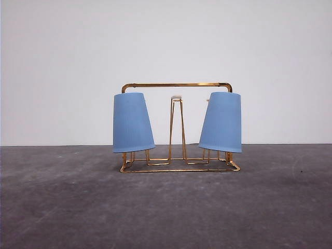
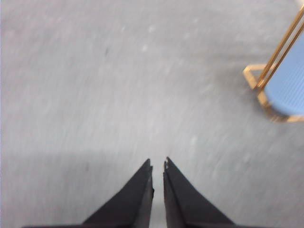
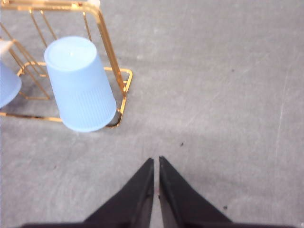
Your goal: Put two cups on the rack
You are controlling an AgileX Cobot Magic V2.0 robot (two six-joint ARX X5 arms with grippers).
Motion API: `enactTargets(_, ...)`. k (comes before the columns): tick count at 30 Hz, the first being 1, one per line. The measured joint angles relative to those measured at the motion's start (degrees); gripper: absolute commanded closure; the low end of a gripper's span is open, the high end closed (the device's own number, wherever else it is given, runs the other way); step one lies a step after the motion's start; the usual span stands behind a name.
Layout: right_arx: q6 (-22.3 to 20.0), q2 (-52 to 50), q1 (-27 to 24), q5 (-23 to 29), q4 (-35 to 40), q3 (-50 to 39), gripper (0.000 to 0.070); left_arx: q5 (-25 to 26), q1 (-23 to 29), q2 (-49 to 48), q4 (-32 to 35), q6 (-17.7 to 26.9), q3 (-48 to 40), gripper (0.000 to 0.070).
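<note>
I see both cups, left cup (image 1: 133, 123) and right cup (image 1: 221, 122), inverted on the rack (image 1: 176, 85), left gripper (image 2: 157, 164) and right gripper (image 3: 156, 160) closed and empty over bare table (placement looks done), so next I just retract.

Right pincer (image 3: 156, 160) closed, empty, above grey counter (image 3: 213, 95); blue cup (image 3: 80, 85) inverted on gold rack (image 3: 111, 52) nearby.

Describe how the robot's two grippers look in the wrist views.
The left gripper and the right gripper look alike: each has two matte black fingers, broad at the base and tapering to sharp points. I see no markings or cables on them.
</note>
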Motion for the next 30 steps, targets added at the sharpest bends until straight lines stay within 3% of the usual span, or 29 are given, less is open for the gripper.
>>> enactTargets(9,0.0,0.0,0.0,0.0,1.0,0.0,0.0684,0.0,0.4,-16.3,0.6,0.0,-17.1,0.0678)
enactTargets(17,0.0,0.0,0.0,0.0,1.0,0.0,0.0684,0.0,0.4,-27.4,1.2,0.0,-20.4,0.0678)
enactTargets(26,0.0,0.0,0.0,0.0,1.5,0.0,0.0684,-0.2,1.1,-27.4,14.8,-0.2,-24.5,0.0677)
enactTargets(30,0.0,0.0,0.0,0.0,2.0,0.0,0.0684,-0.2,1.1,-27.4,14.9,-0.8,-24.5,0.0677)
